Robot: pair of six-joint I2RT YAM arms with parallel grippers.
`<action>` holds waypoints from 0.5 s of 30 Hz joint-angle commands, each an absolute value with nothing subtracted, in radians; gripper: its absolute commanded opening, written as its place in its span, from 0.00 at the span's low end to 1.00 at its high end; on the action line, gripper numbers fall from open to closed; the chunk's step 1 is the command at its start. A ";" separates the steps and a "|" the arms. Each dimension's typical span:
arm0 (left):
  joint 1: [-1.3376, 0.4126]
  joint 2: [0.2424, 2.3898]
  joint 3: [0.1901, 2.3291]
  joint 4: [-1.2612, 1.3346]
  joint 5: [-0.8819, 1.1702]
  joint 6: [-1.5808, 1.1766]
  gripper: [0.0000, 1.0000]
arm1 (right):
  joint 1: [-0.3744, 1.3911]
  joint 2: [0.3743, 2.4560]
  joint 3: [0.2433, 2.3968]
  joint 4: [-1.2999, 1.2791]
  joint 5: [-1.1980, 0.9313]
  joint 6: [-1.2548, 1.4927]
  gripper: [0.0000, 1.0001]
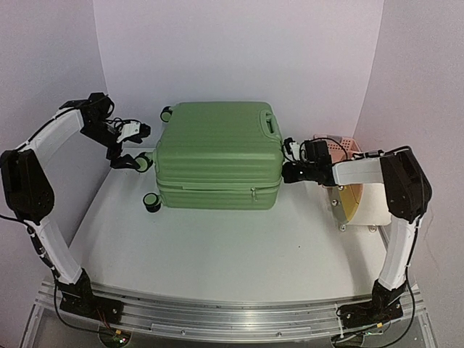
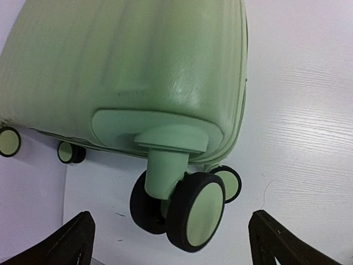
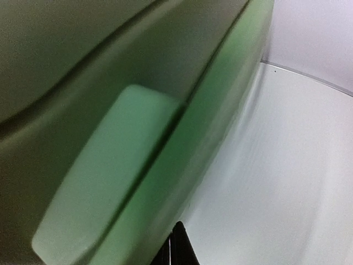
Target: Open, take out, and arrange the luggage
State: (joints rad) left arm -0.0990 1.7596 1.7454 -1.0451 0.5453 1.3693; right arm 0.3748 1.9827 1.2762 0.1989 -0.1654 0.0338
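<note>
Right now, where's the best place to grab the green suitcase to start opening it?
Probably the zipper pull on the near wall of the suitcase, approached from the front: the ribbed shell lies flat and closed, and that tab looks like the only pinchable part there.

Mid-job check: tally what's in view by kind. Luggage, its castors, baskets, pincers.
Luggage: 1
Castors on it: 4
Pink basket: 1
Pincers: 2, left pincer and right pincer
Total: 8
</note>
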 commanded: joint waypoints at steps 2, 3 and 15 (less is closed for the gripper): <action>-0.094 1.681 1.960 -1.230 0.792 1.378 1.00 | 0.539 1.892 1.214 0.301 -0.184 0.037 0.00; -0.095 1.701 2.022 -1.250 0.835 1.329 1.00 | 0.567 1.890 1.208 0.311 -0.170 0.054 0.00; -0.610 1.838 2.179 -0.915 0.467 0.304 0.76 | 0.915 1.971 1.182 0.514 0.045 0.295 0.00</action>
State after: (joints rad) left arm -0.5198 1.7844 2.1296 -1.0256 0.6495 0.6163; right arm 0.7650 1.9064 1.1133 0.3508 0.0887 0.2096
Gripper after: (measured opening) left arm 0.776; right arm 0.013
